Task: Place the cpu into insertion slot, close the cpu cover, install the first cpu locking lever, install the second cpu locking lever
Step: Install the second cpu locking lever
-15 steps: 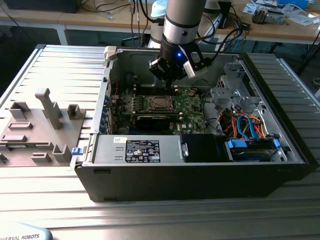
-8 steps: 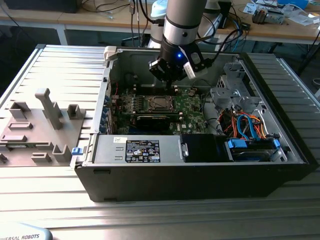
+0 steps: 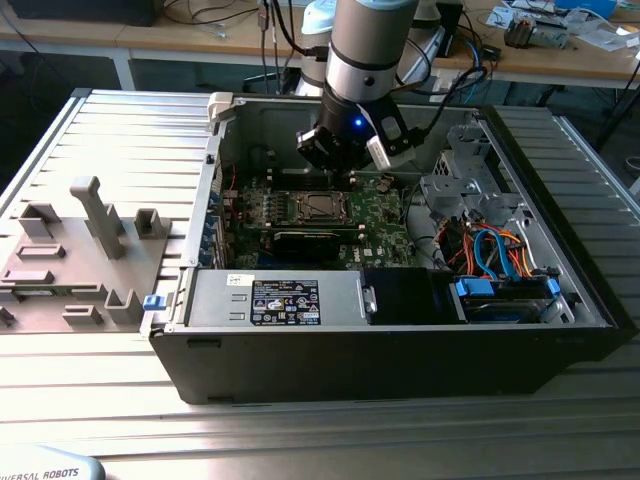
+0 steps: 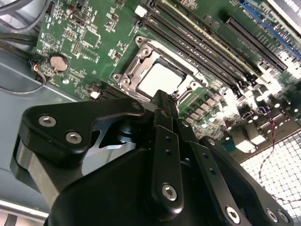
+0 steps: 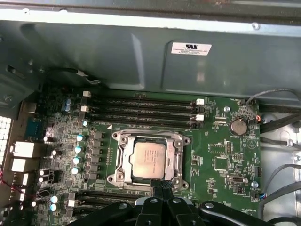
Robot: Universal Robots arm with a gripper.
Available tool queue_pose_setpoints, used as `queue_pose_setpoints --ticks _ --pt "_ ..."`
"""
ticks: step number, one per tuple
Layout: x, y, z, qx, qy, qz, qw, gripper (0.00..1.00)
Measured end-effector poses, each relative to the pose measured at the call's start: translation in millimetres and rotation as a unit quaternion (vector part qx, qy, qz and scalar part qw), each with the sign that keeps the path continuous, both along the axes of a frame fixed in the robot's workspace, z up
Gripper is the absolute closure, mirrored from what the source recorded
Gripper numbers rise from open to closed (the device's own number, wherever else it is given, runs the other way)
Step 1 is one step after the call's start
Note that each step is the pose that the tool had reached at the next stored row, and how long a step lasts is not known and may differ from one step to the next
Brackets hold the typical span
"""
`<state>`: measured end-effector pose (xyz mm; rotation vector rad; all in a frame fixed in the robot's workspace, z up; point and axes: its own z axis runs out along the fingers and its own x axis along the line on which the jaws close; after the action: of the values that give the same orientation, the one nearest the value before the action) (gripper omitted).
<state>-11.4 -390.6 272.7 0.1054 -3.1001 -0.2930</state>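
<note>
In the exterior view, the gripper [image 3: 352,150] blocks the far edge of the green circuit board [image 3: 385,215], and the cpu [image 3: 321,207] is too small to show detail. In the second wrist view, the black fingers [image 4: 162,110] cover the near corner of the insertion slot [image 4: 141,52]. In the first wrist view, the fingers [image 5: 162,186] overlap the cpu cover [image 5: 178,157], and the picture's edge cuts off their base.

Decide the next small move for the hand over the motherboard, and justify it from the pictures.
Probably ease the shut hand slightly lower at the socket's edge, to meet a locking lever if one stands free there. In the first wrist view the cpu already lies seated, the cpu cover lies flat around it, and the hand's tip sits just beside that frame.
</note>
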Motion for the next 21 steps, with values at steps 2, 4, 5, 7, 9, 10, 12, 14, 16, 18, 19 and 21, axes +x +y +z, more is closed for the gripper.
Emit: queue_pose_setpoints --ticks 2,4,5,7,9,10,12,14,16,18,19,21 --pt "0.0 -1.1 -1.1 0.0002 0.0 0.0 1.0 0.89" --pt "-0.1 -2.1 -1.9 0.0003 0.0 0.0 1.0 0.89" --pt "-0.1 -2.3 -2.2 0.0004 0.0 0.0 1.0 0.89" --pt "-0.1 -2.9 -2.9 0.0009 0.0 0.0 1.0 0.89" --pt "-0.1 -3.5 -3.4 0.0013 0.0 0.0 1.0 0.89" --pt "-0.1 -3.7 -3.7 0.0014 0.0 0.0 1.0 0.89" --pt "-0.2 -4.2 -4.2 0.0013 0.0 0.0 1.0 0.89" --pt "-0.2 -4.8 -4.9 0.0014 0.0 0.0 1.0 0.89" --pt "-0.4 -5.5 -5.5 0.0014 0.0 0.0 1.0 0.89" --pt "-0.5 -6.1 -6.0 0.0014 0.0 0.0 1.0 0.89" --pt "-0.6 -6.4 -6.3 0.0014 0.0 0.0 1.0 0.89" --pt "-0.8 -7.0 -6.8 0.0015 0.0 0.0 1.0 0.89"
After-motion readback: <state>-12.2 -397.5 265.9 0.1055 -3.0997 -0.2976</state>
